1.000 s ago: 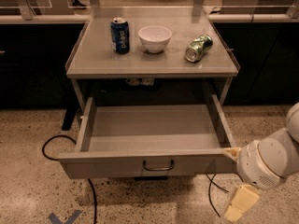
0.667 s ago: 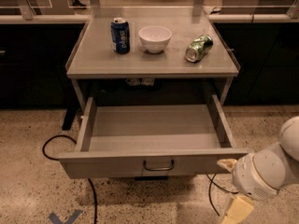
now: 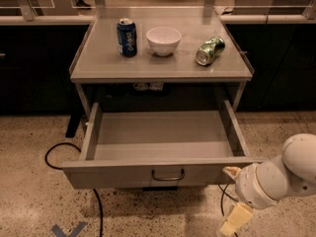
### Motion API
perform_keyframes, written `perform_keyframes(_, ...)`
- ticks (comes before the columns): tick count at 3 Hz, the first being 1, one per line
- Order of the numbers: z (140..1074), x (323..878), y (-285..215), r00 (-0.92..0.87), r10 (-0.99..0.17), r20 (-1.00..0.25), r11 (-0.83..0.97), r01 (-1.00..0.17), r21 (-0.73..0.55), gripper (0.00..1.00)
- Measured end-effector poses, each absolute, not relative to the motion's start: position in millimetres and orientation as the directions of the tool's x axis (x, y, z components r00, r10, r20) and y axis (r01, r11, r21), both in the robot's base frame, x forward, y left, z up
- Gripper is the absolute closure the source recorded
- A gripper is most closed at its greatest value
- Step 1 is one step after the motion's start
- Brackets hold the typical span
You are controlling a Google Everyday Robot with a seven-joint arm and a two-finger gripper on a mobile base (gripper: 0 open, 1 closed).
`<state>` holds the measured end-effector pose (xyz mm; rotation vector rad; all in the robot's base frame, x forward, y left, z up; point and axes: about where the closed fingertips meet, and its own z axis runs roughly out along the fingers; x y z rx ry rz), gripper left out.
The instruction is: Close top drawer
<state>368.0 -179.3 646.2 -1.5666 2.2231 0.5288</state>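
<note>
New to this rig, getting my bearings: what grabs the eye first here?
The top drawer, pulled far out below the tabletop, front centre. The gripper hangs open at lower right, beside the drawer's right front corner. On the tabletop: an upright blue can, a white bowl and a green can lying on its side.

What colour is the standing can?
Blue can, camera view. The gripper hangs by the top drawer, right front corner.

top drawer (image 3: 123, 174) grey | blue can (image 3: 127, 37) | white bowl (image 3: 163, 39) | green can (image 3: 210, 50) | hand (image 3: 232, 199) cream — lower right
</note>
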Motion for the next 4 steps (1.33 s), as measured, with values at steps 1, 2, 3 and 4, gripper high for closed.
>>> perform_keyframes(1, 653.5, 398.2, -178.0, -0.319, -0.802, -0.505, 0.375, -0.927, -0.011, 0.0)
perform_keyframes(2, 654.5, 434.1, -178.5, -0.369, -0.787, -0.495, 0.435, -0.9, -0.021, 0.0)
perform_keyframes(3, 654.5, 434.1, -178.5, -0.369, -0.787, -0.495, 0.435, -0.9, -0.021, 0.0)
perform_keyframes(4, 654.3, 461.2, -176.3, -0.359, -0.781, -0.511, 0.434, -0.9, -0.032, 0.0)
